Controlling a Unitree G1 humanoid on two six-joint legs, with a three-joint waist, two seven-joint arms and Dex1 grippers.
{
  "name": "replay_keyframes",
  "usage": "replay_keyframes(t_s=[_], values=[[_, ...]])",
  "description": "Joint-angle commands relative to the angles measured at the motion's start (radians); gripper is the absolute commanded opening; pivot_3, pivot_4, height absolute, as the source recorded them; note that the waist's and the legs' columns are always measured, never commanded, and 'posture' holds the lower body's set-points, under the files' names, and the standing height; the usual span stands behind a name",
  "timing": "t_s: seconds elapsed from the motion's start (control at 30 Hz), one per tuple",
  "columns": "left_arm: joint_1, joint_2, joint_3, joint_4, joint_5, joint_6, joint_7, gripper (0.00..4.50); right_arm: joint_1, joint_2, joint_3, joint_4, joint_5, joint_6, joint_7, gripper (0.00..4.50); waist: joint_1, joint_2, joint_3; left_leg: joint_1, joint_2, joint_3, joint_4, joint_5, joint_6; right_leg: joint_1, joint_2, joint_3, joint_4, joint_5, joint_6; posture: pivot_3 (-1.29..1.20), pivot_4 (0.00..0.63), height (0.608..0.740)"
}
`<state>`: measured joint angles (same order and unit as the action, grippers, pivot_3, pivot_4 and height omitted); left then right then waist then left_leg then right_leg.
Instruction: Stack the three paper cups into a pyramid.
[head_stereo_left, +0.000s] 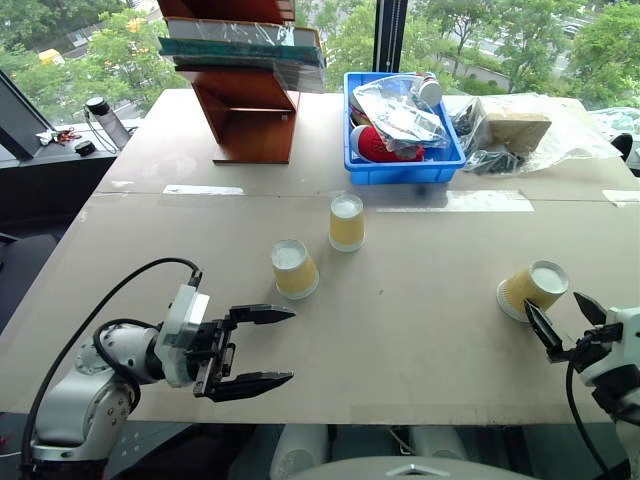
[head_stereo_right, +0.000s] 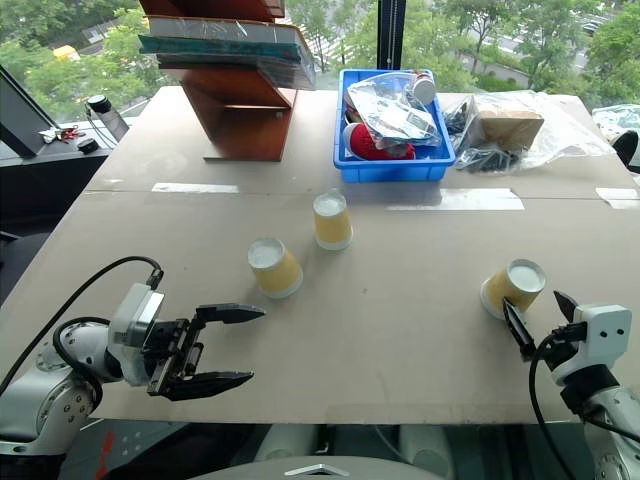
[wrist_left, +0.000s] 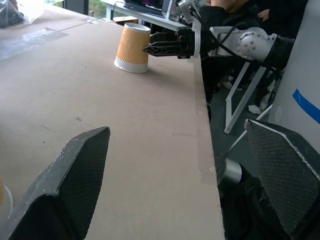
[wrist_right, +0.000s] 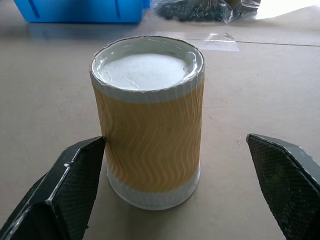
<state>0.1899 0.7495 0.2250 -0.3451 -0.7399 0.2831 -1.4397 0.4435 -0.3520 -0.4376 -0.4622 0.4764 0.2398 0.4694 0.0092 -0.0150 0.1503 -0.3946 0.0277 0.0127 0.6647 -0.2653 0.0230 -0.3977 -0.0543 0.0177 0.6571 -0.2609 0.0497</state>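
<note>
Three paper cups stand upside down on the brown table (head_stereo_left: 420, 340), white bases up. One cup (head_stereo_left: 346, 222) is at mid-table, a second (head_stereo_left: 294, 268) sits just nearer and to its left. The third cup (head_stereo_left: 533, 290) is at the right. My right gripper (head_stereo_left: 553, 304) is open and level just in front of that cup; in the right wrist view the cup (wrist_right: 150, 125) stands at the mouth of the open fingers (wrist_right: 75, 185), one fingertip close to its side. My left gripper (head_stereo_left: 290, 346) is open near the front edge, pointing right, holding nothing.
A blue bin (head_stereo_left: 400, 168) of packaged items sits at the back centre. A wooden shelf (head_stereo_left: 245, 120) stands at the back left, and a plastic bag with a box (head_stereo_left: 520, 130) at the back right. A bottle (head_stereo_left: 108, 120) stands on the side desk.
</note>
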Motion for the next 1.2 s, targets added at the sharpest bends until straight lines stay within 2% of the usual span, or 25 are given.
replay_keyframes(t_s=[0.03, 0.53, 0.57, 0.6, 0.63, 0.7, 0.93, 1.2], values=[[0.000, 0.011, 0.011, -0.037, -0.025, 0.001, -0.002, 4.45, -0.026, -0.019, -0.008, -0.048, 0.025, 0.025, -0.017, 4.50, 0.000, 0.000, 0.000, 0.000, 0.000, 0.000, 0.000, 0.000, 0.000, 0.000, 0.000, 0.000, 0.000, 0.000, 0.000, 0.00, 0.150, 0.740], [-0.020, -0.013, 0.024, -0.033, -0.047, -0.009, 0.011, 4.45, -0.118, -0.037, 0.004, -0.013, 0.039, 0.059, -0.013, 4.50, 0.001, 0.000, 0.000, 0.000, 0.000, 0.000, 0.000, 0.000, 0.000, 0.000, 0.001, 0.000, 0.000, 0.000, 0.000, 0.00, 0.150, 0.740], [-0.024, -0.012, 0.023, -0.038, -0.049, -0.004, 0.017, 4.50, -0.119, -0.037, 0.004, -0.011, 0.041, 0.060, -0.011, 3.97, 0.001, 0.000, 0.000, 0.000, 0.000, 0.000, 0.000, 0.000, 0.000, 0.000, 0.001, 0.000, 0.000, 0.000, 0.000, 0.00, 0.150, 0.740], [-0.033, -0.010, 0.022, -0.044, -0.054, 0.005, 0.028, 4.50, -0.119, -0.037, 0.005, -0.008, 0.040, 0.059, -0.010, 3.83, 0.001, 0.000, 0.000, 0.000, 0.000, 0.000, 0.000, 0.000, 0.000, 0.000, 0.001, 0.000, 0.000, 0.000, 0.000, 0.00, 0.150, 0.740], [-0.043, -0.008, 0.020, -0.050, -0.060, 0.017, 0.042, 4.50, -0.119, -0.039, 0.006, -0.007, 0.039, 0.058, -0.007, 3.14, 0.001, 0.000, 0.000, 0.000, 0.000, 0.000, 0.000, 0.000, 0.000, 0.000, 0.001, 0.000, 0.000, 0.000, 0.000, 0.00, 0.150, 0.740], [-0.060, -0.001, 0.016, -0.064, -0.070, 0.038, 0.064, 4.50, -0.120, -0.043, 0.008, -0.008, 0.038, 0.057, -0.006, 2.41, 0.001, 0.000, 0.000, 0.000, 0.000, 0.000, 0.000, 0.000, 0.000, 0.000, 0.001, 0.000, 0.000, 0.000, 0.000, 0.00, 0.150, 0.740], [-0.100, 0.005, 0.015, -0.083, -0.089, 0.099, 0.124, 4.50, -0.148, -0.079, 0.051, -0.084, 0.038, 0.090, -0.014, 2.41, -0.003, 0.000, 0.000, 0.000, -0.001, 0.000, 0.000, 0.000, 0.000, 0.000, 0.001, 0.000, 0.001, 0.000, 0.000, 0.00, 0.150, 0.740], [-0.039, 0.004, 0.051, -0.075, -0.069, 0.072, 0.135, 4.50, -0.306, -0.157, 0.288, -0.243, 0.045, 0.246, -0.008, 2.41, -0.022, -0.001, 0.001, 0.000, -0.001, 0.000, 0.000, 0.000, 0.000, 0.000, 0.002, 0.001, 0.001, 0.000, 0.001, 0.00, 0.150, 0.740]])
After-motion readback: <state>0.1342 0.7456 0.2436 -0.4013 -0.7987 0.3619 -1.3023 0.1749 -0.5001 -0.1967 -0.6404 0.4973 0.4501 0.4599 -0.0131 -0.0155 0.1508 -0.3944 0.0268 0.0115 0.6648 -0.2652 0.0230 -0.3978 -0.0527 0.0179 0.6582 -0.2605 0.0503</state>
